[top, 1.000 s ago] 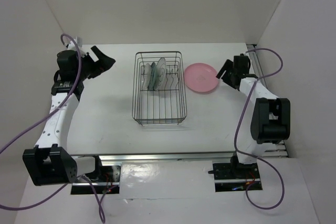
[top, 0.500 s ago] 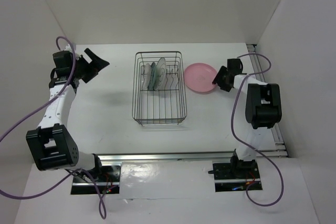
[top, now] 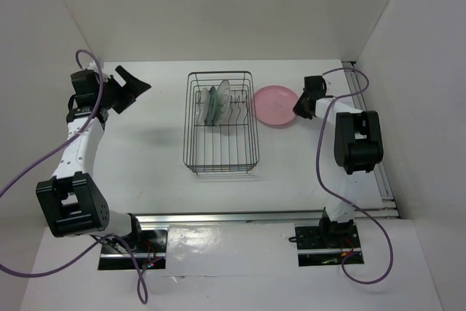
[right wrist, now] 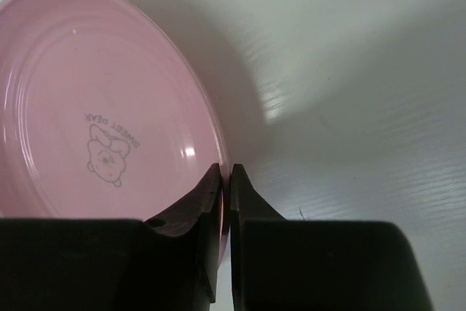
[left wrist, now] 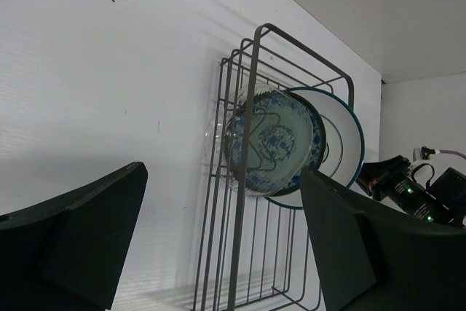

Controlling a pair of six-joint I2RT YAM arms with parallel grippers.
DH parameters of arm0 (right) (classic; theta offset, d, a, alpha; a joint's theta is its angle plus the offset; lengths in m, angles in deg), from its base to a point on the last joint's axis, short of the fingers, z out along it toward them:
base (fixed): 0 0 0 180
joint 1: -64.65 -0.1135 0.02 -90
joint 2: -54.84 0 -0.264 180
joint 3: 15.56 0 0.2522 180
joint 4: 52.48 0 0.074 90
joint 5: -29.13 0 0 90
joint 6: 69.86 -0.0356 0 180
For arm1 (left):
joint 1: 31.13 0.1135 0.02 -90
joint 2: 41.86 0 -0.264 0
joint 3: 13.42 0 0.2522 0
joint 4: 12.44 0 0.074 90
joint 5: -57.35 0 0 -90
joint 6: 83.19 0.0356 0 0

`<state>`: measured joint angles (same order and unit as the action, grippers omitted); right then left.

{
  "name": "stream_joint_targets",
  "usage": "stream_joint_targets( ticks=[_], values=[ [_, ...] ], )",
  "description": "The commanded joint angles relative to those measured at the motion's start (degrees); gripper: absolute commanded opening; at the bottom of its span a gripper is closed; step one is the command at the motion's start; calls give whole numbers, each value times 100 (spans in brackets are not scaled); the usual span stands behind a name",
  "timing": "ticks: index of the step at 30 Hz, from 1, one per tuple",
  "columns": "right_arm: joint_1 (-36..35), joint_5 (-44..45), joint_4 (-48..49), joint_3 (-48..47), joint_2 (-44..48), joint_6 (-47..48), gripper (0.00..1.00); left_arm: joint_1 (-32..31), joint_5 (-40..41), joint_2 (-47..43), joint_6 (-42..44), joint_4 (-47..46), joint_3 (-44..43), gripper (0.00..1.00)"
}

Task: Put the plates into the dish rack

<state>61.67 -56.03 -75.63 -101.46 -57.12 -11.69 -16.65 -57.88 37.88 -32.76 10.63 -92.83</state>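
While white walls (top: 218,5) box in the counter (top: 145,158), the rack (top: 220,123) stands mid-counter.
Three plates (top: 217,103) stand in it; the pink plate (top: 275,105) lies beside it, rim pinched by the right tool (right wrist: 224,172); the left tool (top: 135,81) gapes empty.

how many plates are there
4. The pink plate is right of the rack, its rim pinched by the right end effector; the blue patterned plate, dark-rimmed plate and small clear plate stand in the rack.
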Motion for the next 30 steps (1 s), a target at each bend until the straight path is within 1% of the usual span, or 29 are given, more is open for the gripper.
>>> stream_joint_targets(
  ticks=[1,3,5,7,9,14,16,17,21,23,28,30],
  values=[
    [-62,815,-607,-99,69,-6,0,81,-192,-64,-139,-253,-159,100],
    [-62,1096,-739,-99,296,-59,0,81,-192,-64,-139,-253,-159,100],
    [-124,1667,-871,-151,455,-60,0,81,-192,-64,-139,-253,-159,100],
    [-247,2280,-1143,-397,675,-60,0,81,-192,-64,-139,-253,-159,100],
    [-378,2599,-1397,-564,859,2,0,81,-140,-117,-139,-253,-159,100],
    [-431,3433,-1759,-1143,1193,134,0,81,10,-222,-139,-201,-159,100],
    [-509,3663,-1996,-1512,1256,291,0,81,62,-223,-139,-148,-159,100],
    [-562,3960,-2084,-1635,1308,292,0,81,62,-223,-139,-148,-159,100],
    [-1054,4727,-2461,-2198,1432,669,0,81,1,-223,-191,-148,-107,100],
    [-1256,5227,-2734,-2681,1432,749,0,81,1,-223,-191,-148,-106,100],
    [-2205,6150,-2796,-3130,1800,1424,0,81,62,-223,-191,-86,-106,100],
    [-2504,6510,-2989,-3569,1714,1723,0,81,124,-223,-191,71,-158,100]
  ],
)
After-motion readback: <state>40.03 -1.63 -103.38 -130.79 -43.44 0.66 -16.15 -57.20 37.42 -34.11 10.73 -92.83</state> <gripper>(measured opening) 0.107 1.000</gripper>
